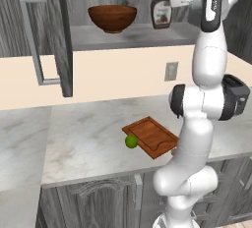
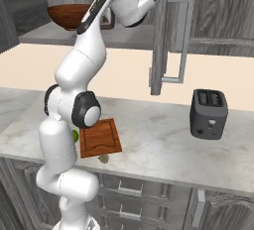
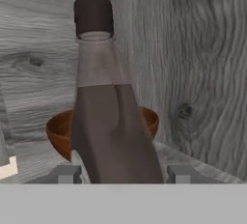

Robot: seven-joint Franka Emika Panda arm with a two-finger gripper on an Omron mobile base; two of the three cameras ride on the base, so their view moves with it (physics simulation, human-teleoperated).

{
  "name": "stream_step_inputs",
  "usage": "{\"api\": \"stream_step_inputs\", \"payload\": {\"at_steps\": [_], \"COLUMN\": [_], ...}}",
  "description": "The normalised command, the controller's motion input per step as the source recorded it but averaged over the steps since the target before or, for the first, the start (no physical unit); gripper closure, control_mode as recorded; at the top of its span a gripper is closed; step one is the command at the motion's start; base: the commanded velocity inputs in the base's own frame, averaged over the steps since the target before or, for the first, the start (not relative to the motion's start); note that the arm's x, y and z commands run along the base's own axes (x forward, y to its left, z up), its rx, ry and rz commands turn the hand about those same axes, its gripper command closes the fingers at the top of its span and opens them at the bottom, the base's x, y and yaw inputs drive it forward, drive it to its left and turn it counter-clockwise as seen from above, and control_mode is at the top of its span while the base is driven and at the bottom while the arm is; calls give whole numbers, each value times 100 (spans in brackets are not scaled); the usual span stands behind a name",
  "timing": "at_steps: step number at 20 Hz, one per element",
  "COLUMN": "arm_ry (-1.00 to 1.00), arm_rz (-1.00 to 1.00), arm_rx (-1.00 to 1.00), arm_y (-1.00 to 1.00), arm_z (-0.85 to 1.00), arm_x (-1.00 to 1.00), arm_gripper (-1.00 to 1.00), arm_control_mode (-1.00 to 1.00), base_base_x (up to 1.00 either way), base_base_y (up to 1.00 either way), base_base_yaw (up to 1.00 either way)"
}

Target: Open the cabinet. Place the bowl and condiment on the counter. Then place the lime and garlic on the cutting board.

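Hand view puts the condiment (image 3: 108, 117) dead centre for you, upright between the two fingertips (image 3: 65, 174) of the end effector (image 3: 119, 175), which stand to either side of its lower body. You cannot tell from the pictures whether the fingers press the glass or stand just clear of it. The bowl (image 3: 60, 131) sits behind the bottle on the cabinet shelf.

Left base view shows you the cabinet (image 1: 59, 35) with its door swung open at 10 o'clock, the bowl (image 1: 112, 18) on the shelf at 12 o'clock, and the condiment (image 1: 161, 8) beside it at 1 o'clock, with the arm reaching in from the right. On the table (image 1: 74, 138), the cutting board (image 1: 150, 136) lies near centre; the lime (image 1: 131, 141) touches its near-left edge.

Right base view shows you the garlic (image 2: 103, 158) on the table just off the board's near edge, and a toaster (image 2: 209, 113) at 3 o'clock.
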Motion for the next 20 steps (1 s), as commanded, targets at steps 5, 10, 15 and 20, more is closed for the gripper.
{"api": "stream_step_inputs", "payload": {"at_steps": [5,10,15,20], "arm_ry": [-31,-27,-32,-2], "arm_rz": [-48,-58,-56,-46], "arm_rx": [-3,0,10,13], "arm_y": [93,100,84,14], "arm_z": [-73,-81,39,86], "arm_x": [-70,-39,-37,-53], "arm_gripper": [100,100,100,100], "arm_control_mode": [-100,-100,-100,-100], "base_base_x": [0,0,0,0], "base_base_y": [0,0,0,0], "base_base_yaw": [0,0,0,0]}}
